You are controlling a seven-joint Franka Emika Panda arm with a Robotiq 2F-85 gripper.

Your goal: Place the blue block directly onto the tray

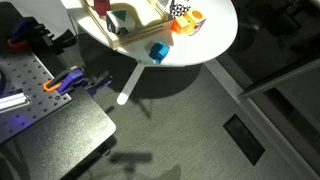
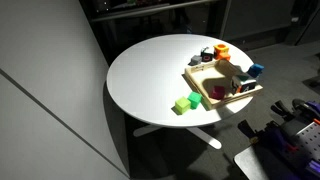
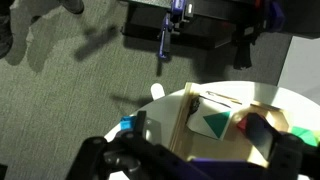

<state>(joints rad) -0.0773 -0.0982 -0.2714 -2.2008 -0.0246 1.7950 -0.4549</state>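
I look down past my jaws, spread apart and empty. The blue block sits outside their gap, beside one finger, on the worktop rim just beside the tray. Farther in, the tray holds a white block with a green triangle on its face and a red piece.
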